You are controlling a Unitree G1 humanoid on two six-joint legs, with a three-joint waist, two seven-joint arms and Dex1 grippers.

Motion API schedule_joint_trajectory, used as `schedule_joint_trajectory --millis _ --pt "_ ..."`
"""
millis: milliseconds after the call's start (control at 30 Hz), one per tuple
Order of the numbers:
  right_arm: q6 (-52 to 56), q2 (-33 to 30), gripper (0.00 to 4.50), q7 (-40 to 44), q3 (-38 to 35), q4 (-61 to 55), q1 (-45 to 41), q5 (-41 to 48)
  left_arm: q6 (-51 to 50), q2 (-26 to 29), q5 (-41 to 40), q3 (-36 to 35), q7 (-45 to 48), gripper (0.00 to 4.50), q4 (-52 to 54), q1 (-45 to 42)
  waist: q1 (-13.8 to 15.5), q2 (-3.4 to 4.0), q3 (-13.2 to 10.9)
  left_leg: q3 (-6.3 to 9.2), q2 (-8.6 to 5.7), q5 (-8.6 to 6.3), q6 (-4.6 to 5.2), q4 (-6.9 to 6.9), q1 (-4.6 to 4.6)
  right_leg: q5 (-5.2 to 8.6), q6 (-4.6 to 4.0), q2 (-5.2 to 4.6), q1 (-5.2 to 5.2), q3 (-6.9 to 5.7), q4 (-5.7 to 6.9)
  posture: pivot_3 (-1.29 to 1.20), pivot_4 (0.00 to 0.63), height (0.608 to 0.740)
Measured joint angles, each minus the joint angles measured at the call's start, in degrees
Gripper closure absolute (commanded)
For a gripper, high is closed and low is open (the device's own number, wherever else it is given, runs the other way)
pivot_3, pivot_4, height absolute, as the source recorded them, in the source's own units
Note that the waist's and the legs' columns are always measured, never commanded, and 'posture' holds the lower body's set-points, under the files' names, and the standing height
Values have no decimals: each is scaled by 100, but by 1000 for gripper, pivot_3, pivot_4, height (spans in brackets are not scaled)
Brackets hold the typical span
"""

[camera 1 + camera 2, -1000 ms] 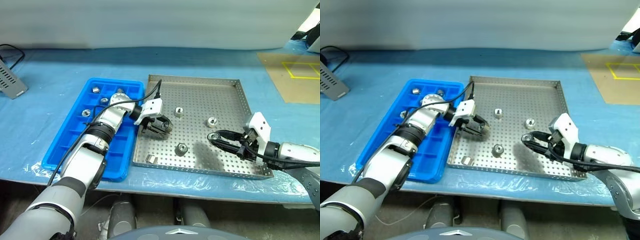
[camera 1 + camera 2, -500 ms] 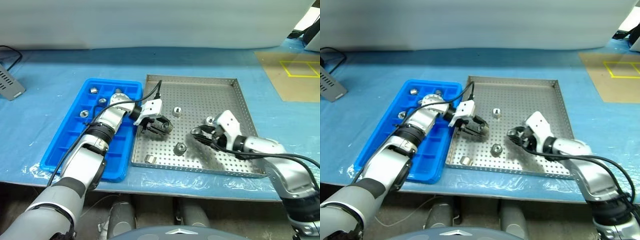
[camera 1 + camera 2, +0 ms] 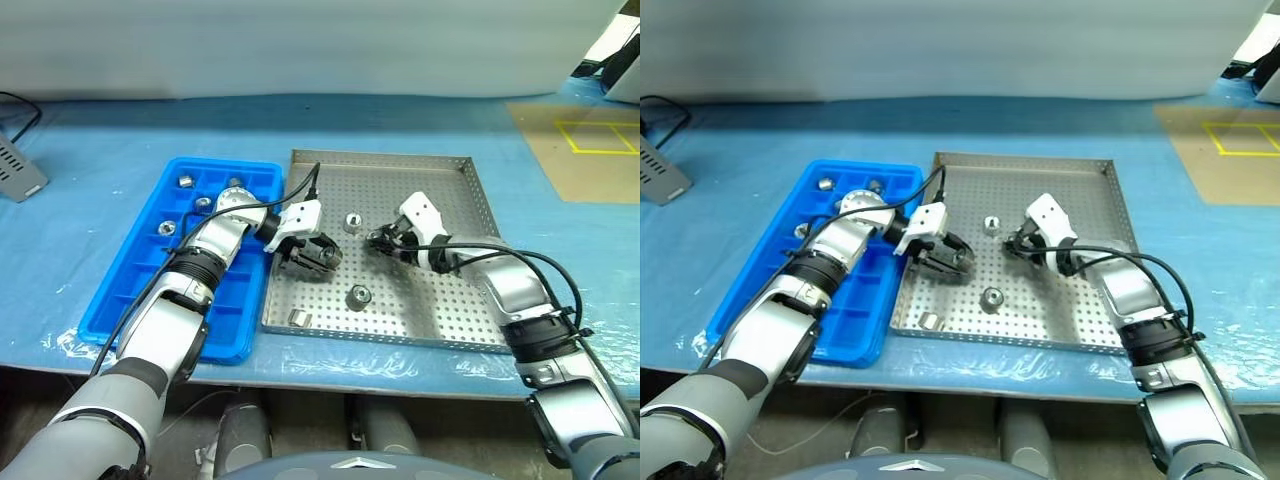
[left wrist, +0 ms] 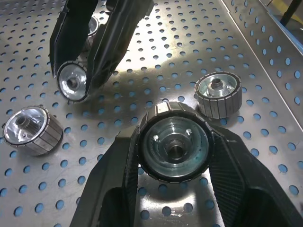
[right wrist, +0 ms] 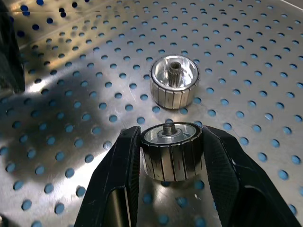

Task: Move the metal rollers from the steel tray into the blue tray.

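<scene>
The steel tray (image 3: 445, 190) lies right of the blue tray (image 3: 130, 290), whose far compartments hold several metal rollers (image 3: 186, 181). My left gripper (image 3: 322, 256) hovers over the steel tray's left part, shut on a roller (image 4: 174, 147). My right gripper (image 3: 377, 241) is near the tray's middle, close to the left one, shut on another roller (image 5: 171, 156). Loose rollers lie on the perforated floor: one just beyond the right gripper (image 3: 352, 222), one in the middle (image 3: 359, 296), and one on its side near the front rim (image 3: 301, 319).
Both trays rest on a blue-covered table with its front edge close below them. A grey device (image 3: 18, 168) sits at the far left. A brown board with yellow tape (image 3: 590, 150) lies at the far right.
My right arm has swung forward and left across the steel tray with its roller, ending near the left gripper. The left gripper has stayed where it was.
</scene>
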State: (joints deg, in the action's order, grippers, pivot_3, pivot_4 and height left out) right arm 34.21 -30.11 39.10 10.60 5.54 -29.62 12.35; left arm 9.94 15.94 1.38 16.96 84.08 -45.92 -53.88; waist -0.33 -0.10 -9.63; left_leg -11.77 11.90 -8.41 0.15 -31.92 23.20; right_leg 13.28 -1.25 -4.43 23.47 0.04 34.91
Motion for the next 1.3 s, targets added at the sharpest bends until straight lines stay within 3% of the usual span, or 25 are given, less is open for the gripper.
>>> schedule_joint_trajectory --millis 133,167,367,467,700,1000,1300 --pt "-374 248 2892 64 40 517 -226 -204 -27 0 0 1 15 2760 16 0 -55 0 0 0 3 -2 -2 -19 -9 -7 -10 2 -15 1 3 -370 150 740" --pt "-482 316 2183 61 43 659 -299 -266 -41 0 0 1 16 2760 19 0 -60 0 0 0 3 -1 -3 -21 -10 -9 -13 2 -16 2 4 -371 150 740" --pt "-670 485 378 138 108 1027 -255 -447 -57 12 -1 2 17 2760 42 2 -34 0 0 0 0 -4 2 -21 -1 -11 -15 0 -15 1 -2 -370 150 740" --pt "-490 232 378 277 -14 415 175 -367 -63 54 -3 3 22 2760 64 8 15 -1 -1 0 0 -8 11 -20 4 -11 -15 0 -16 -2 -12 -369 150 740" --pt "-274 210 378 338 -92 199 252 -322 -64 21 -5 4 21 2760 66 7 -8 -1 -1 -1 3 -6 4 -19 -1 -11 -15 2 -13 -1 -7 -367 150 740" --pt "337 613 378 344 -515 -567 -53 377 -67 45 -5 4 35 2760 82 8 -20 -1 -1 0 2 -5 4 -10 3 -11 -15 2 -7 -1 -10 -357 150 740" --pt "-66 428 378 215 142 -875 38 -249 -135 148 -1 3 23 2760 118 45 -2 -1 -1 1 1 -4 0 -2 1 -10 -14 1 -4 1 -13 -347 150 740"
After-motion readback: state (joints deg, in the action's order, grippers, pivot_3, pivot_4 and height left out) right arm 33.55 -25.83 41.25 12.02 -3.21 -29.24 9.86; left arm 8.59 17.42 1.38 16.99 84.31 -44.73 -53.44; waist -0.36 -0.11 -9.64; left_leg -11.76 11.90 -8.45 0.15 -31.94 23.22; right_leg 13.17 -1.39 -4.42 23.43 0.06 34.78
